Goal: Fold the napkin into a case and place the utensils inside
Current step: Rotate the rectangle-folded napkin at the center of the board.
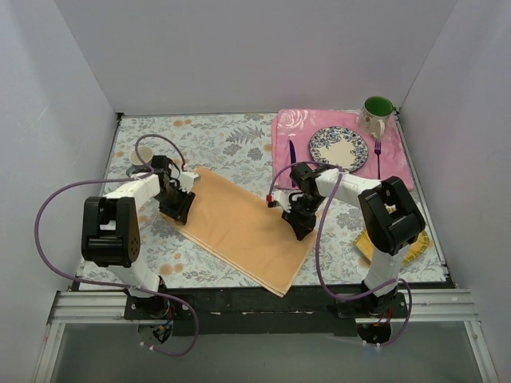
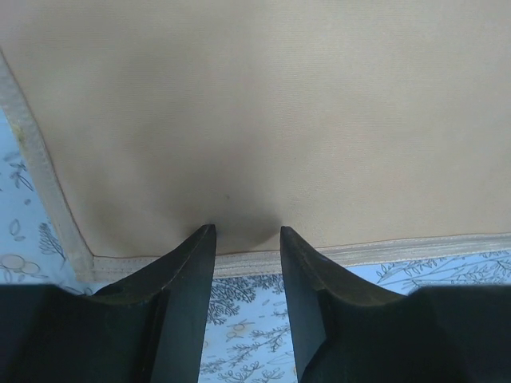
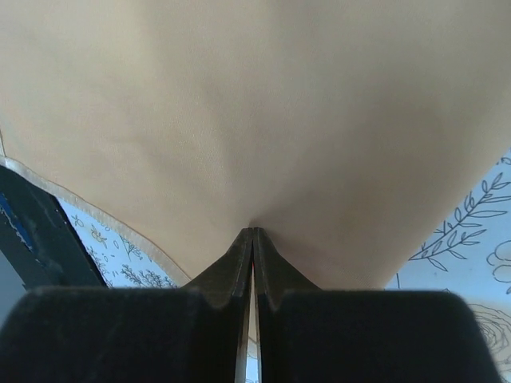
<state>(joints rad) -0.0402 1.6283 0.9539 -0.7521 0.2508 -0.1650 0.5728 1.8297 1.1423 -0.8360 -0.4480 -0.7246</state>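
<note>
The peach-orange napkin [image 1: 239, 227] lies as a long slanted rectangle on the floral tablecloth between the two arms. My left gripper [image 1: 177, 211] is at its left end, open, with its fingertips [image 2: 206, 235] resting on the hemmed edge [image 2: 359, 254] and cloth showing between them. My right gripper [image 1: 302, 229] is at the napkin's right edge, shut with its tips against the cloth [image 3: 253, 230]. The dark purple knife [image 1: 292, 152] lies left of the plate and the purple fork [image 1: 378, 155] lies right of it, both on the pink placemat. No folded case is in view.
A patterned plate [image 1: 338, 148] sits on the pink floral placemat [image 1: 291, 128] at the back right, with a green-lined mug [image 1: 377, 113] behind it. A yellow woven mat [image 1: 415, 247] lies by the right arm. A small white cup [image 1: 140, 157] stands at the far left.
</note>
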